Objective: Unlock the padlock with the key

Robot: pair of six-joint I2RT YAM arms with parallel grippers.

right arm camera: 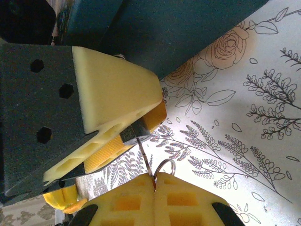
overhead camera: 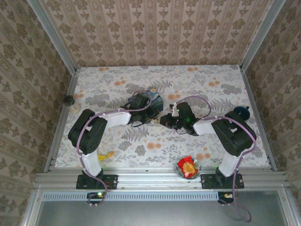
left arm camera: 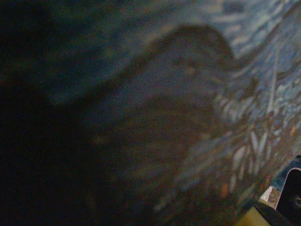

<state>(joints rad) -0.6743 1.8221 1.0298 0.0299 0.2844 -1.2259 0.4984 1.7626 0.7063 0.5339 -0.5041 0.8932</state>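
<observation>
Your right gripper (right arm camera: pixel 154 182) has its yellow fingers pressed fully together on the thin silvery key (right arm camera: pixel 146 157), with the little wire key ring (right arm camera: pixel 165 165) poking out just beside the fingertips. The key's blade runs up and left to the small black padlock (right arm camera: pixel 130 134). Its tip either touches the lock body or sits just inside it; I cannot tell which. The left gripper (right arm camera: pixel 141 126) is closed to a narrow gap around that padlock, pinching it between a pale yellow pad and an orange one. From above, the two grippers meet near the middle of the floral-patterned table (overhead camera: pixel 211 75), on the near side of the blue painted tin box (overhead camera: pixel 151 94) (the left wrist camera sits so close to the tin's painted side that it gives you a blur).

The step in hand looks like seating and turning the key. Line the blade up with the keyway before you push, because it is thin and would likely bend or skid off the lock face under a sideways load. Push gently along the blade's own axis and let the left arm hold firm. Turn only once the blade is well in, rotating the wrist about the blade's line so the key does not lever out. Watch the left pinch: a hard twist could spin the small padlock between the pads.
</observation>
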